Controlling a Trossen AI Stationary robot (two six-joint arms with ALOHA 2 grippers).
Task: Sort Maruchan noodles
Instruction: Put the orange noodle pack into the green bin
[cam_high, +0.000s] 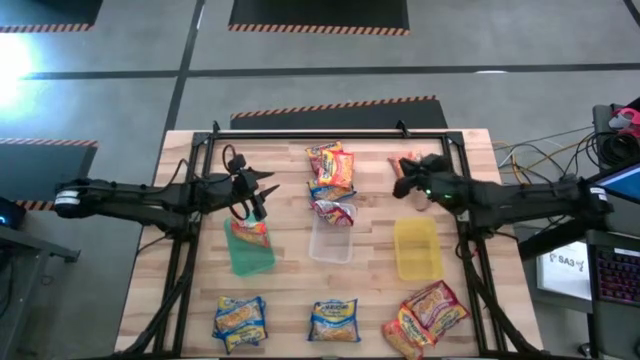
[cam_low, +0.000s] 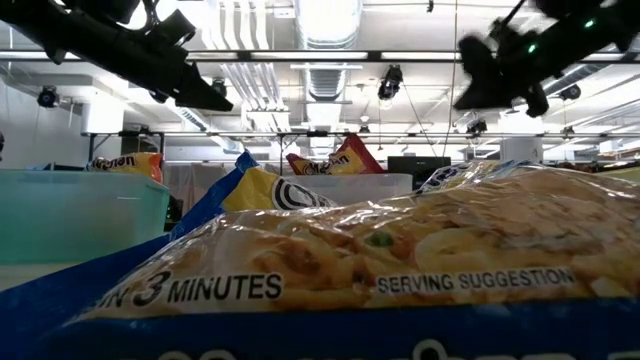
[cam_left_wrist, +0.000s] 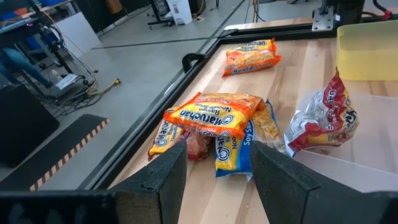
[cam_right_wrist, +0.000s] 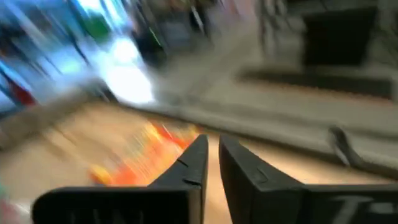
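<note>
Maruchan noodles packets lie in groups. A pile of orange, red and blue ones sits at the far middle, and one orange packet lies alone at the far right. A red packet leans on the clear bin's far rim. Another packet lies in the green bin. My left gripper hovers open above the green bin's far end, empty. My right gripper hangs above the lone orange packet, its fingers a narrow gap apart and empty.
A yellow bin stands right of the clear one. More packets lie along the near edge; one of them fills the low view. A black frame rims the table's far side.
</note>
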